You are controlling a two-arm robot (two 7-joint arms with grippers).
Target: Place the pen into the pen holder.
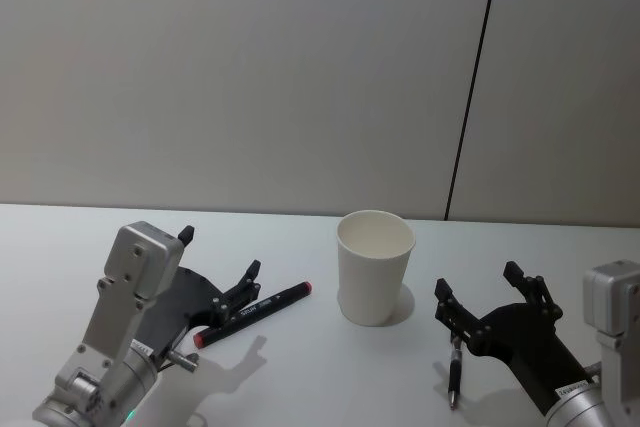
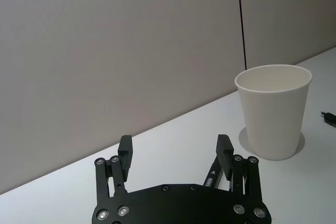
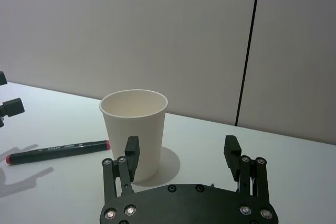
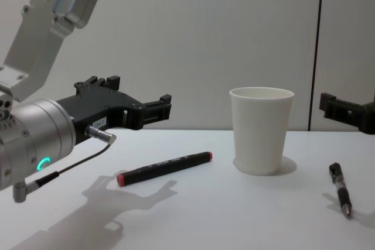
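The pen holder, a white paper cup (image 1: 374,267) (image 4: 261,130), stands upright at mid table. A black marker with a red end (image 1: 255,314) (image 4: 164,168) lies to its left. My left gripper (image 1: 220,252) (image 2: 174,142) hovers open just above the marker and holds nothing. Right of the cup, a slim black pen (image 1: 456,367) (image 4: 341,188) lies on the table. My right gripper (image 1: 478,282) (image 3: 181,144) hangs open over that pen, empty and aimed toward the cup (image 3: 134,129). The marker (image 3: 58,150) also shows in the right wrist view.
The table (image 1: 320,377) is plain white, with a grey wall panel (image 1: 250,67) close behind it. A dark vertical seam (image 1: 470,97) runs down the wall behind the cup. Open table lies in front of the cup and between the two grippers.
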